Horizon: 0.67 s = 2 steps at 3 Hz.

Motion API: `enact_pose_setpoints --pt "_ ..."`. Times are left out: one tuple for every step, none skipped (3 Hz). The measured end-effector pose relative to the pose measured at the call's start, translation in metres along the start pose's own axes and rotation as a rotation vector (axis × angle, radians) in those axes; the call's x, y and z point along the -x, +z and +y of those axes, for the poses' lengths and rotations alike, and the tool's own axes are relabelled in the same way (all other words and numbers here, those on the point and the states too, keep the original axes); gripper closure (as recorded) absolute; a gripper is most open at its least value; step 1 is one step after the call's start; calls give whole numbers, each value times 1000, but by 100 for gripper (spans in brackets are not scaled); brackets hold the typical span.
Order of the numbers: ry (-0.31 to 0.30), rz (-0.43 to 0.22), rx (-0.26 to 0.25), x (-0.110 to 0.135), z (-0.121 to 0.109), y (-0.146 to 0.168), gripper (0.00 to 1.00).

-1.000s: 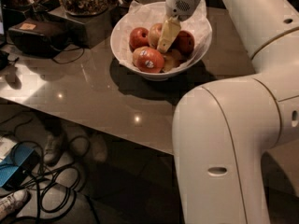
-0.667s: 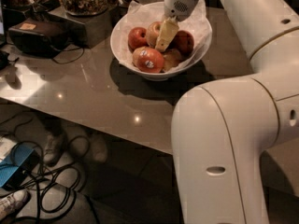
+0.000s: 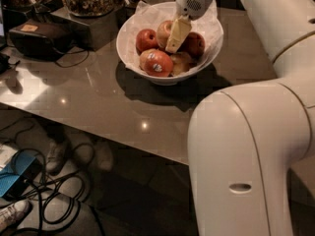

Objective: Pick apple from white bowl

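arm (image 3: 246,151) outstretched, tool (image 3: 172,45) upper centre, angled down

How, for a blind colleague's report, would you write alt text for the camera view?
A cream-coloured gripper reaches down into a wide, glossy white bowl lined with paper, beside a round yellow-and-red apple. A red apple with a white sticker lies nearer the camera. The bowl stands on a brown table.

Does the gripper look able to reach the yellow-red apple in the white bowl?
Probably yes: the gripper hangs inside the white bowl beside the apple, whose top lies uncovered.
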<state>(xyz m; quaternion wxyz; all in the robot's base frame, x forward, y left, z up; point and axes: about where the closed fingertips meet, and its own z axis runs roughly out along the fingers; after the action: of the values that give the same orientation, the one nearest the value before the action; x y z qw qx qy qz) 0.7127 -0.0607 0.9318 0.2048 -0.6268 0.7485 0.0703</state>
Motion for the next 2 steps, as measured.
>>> enact_pose_setpoints --pt "25 -44 -48 3 9 -28 100" --pt "25 -77 -66 10 27 -51 100"
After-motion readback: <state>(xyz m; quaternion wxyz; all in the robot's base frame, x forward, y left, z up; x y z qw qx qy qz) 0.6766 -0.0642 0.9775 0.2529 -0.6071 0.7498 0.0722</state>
